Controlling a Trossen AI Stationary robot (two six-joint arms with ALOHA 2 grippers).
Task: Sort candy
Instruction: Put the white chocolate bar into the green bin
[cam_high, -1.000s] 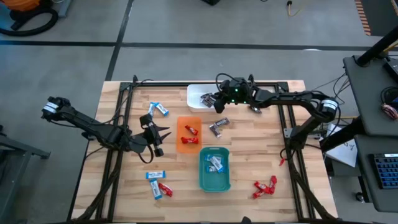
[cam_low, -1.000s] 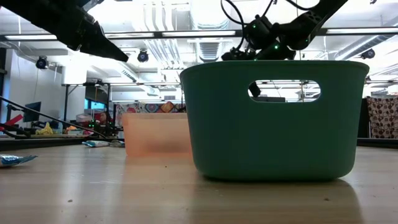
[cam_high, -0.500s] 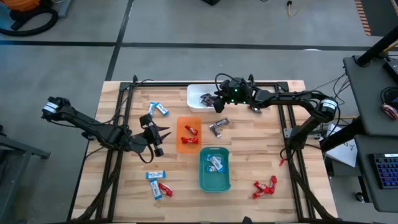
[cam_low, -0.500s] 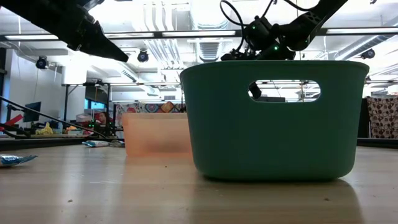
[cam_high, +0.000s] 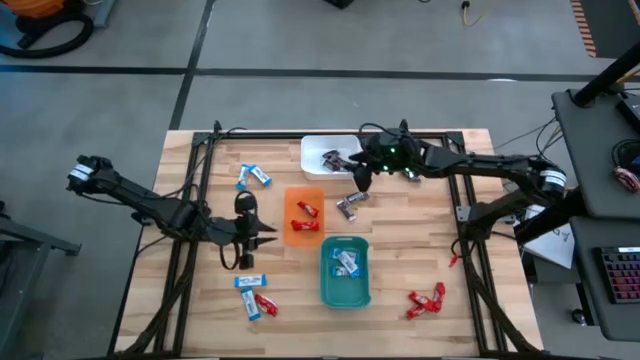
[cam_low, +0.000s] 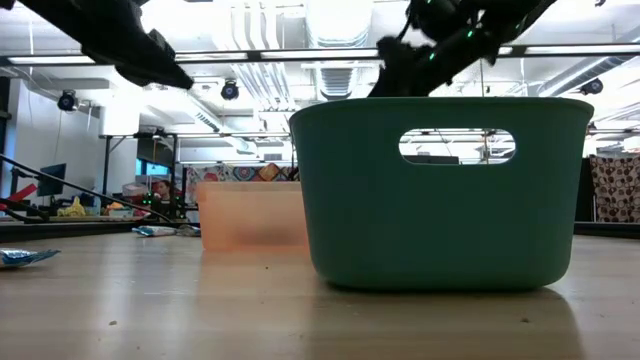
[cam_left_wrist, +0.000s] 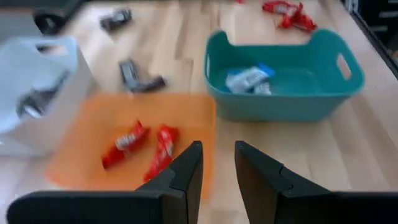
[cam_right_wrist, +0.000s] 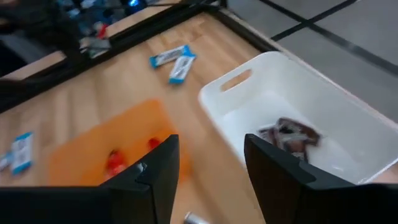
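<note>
Candy lies part-sorted: red pieces (cam_high: 426, 298) and two blue-and-white ones (cam_high: 250, 282) loose on the near tabletop (cam_high: 420, 250), blue-and-white in the teal tray (cam_high: 345, 297), red in the orange tray (cam_high: 304, 232). Left gripper (cam_high: 268, 231) (fingers apart, empty) has swung toward the near side of the table. Farther off, the right gripper (cam_high: 362, 179), fingers apart and empty, has pulled back from the white tray (cam_high: 312, 148) holding dark candy (cam_high: 331, 160), likely toward the dark pieces (cam_high: 350, 203) beside it.

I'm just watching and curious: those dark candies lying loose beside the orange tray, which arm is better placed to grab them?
Probably the right: its open, empty gripper hangs just beside the dark candies, while the left gripper is across the orange tray.
</note>
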